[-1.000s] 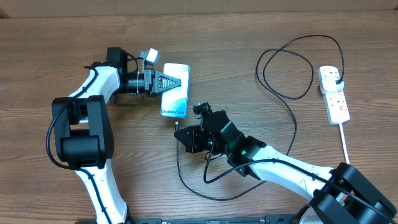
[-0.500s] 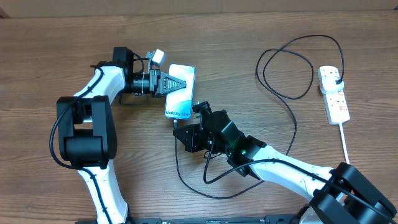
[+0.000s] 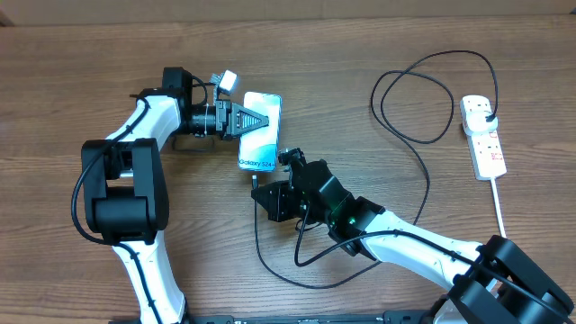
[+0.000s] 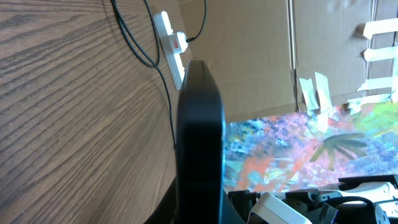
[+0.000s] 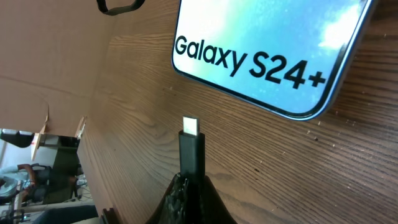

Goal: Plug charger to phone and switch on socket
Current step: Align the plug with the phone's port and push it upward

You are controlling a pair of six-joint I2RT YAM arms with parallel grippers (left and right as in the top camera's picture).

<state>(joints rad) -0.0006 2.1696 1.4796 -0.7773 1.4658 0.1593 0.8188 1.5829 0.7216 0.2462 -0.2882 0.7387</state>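
Left jaws pinched the phone (image 3: pixel 259 148) at upper centre; right jaws pinched the charger (image 5: pixel 191 149) tip, just short of it. Plugging in and switching the socket (image 3: pixel 486 144) remained.

Only bare table (image 5: pixel 280 168) lies between the charger (image 5: pixel 191 148) and the phone (image 5: pixel 267 50).

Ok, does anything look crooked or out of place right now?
Nothing spilled or damaged. But the charger's connector, pinched in the right gripper, faces the phone at a slant, aimed near a corner of its end rather than the middle, not yet touching. The left gripper grips the phone.
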